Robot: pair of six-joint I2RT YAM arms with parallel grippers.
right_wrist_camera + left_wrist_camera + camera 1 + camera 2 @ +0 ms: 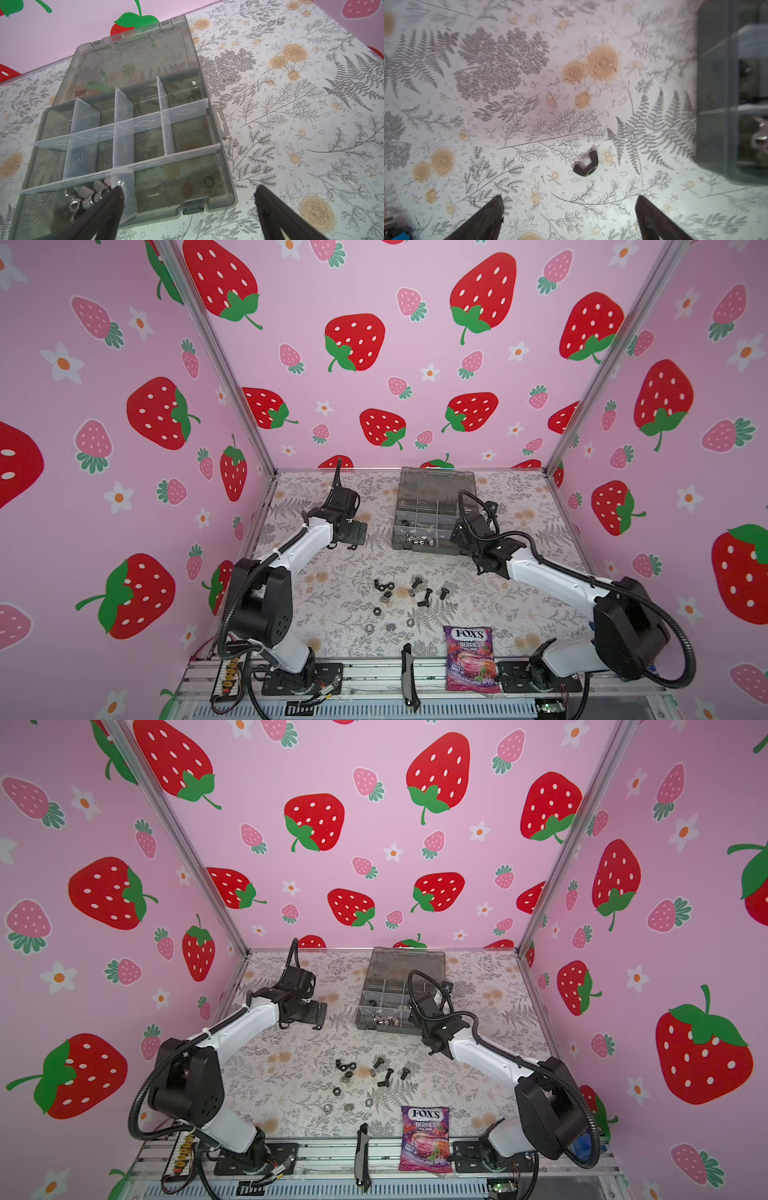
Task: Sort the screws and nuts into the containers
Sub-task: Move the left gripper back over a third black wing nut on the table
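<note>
Two sets of fingers gape over unsorted hardware.
Left fingers (481,222) stand apart near a black wing nut (585,164) lying free on the surface (529,124); right fingers (280,216), also apart, hang over the open box (230,182) (silver nuts (87,199) sit in one near compartment). Screws (426,596) and nuts (387,594) lie loose mid-surface.

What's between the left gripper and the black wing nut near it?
Nothing: the left wrist view shows only bare floral tablecloth between the left gripper and the wing nut.
</note>
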